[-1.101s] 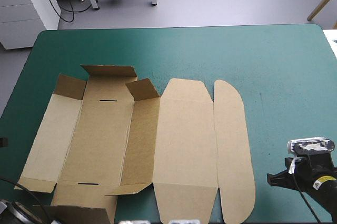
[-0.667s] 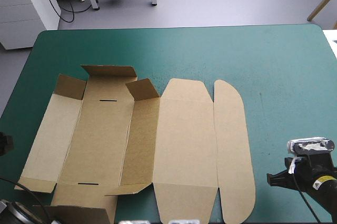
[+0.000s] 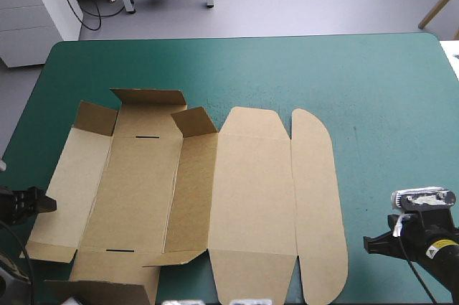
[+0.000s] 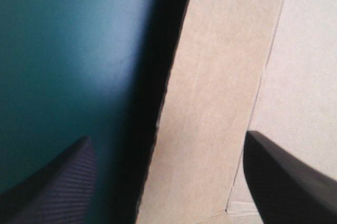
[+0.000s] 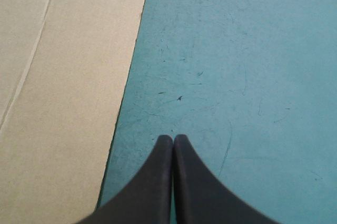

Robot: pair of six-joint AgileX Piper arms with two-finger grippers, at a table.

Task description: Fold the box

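Note:
The brown box (image 3: pixel 251 197) lies unfolded across the table's left and middle. Its short flaps at the far left corner (image 3: pixel 147 100) stand up a little. My left gripper (image 3: pixel 44 203) is at the box's left edge, near the table's left side. In the left wrist view this gripper (image 4: pixel 167 135) is open, with the edge of the box's left panel (image 4: pixel 221 76) just ahead between the fingers, lifted slightly over the teal-green cover. My right gripper (image 3: pixel 369 244) (image 5: pixel 173 138) is shut and holds nothing. It hovers over the cover just right of the box's rounded flap (image 5: pixel 63 76).
Teal-green cover (image 3: pixel 373 90) shows beyond the box toward the far edge and along the right side. The box's near flaps (image 3: pixel 251 276) reach almost to the table's front edge.
My left gripper has come in from the table's left edge and moved right, up to the box's left panel. The box and the right arm have not moved.

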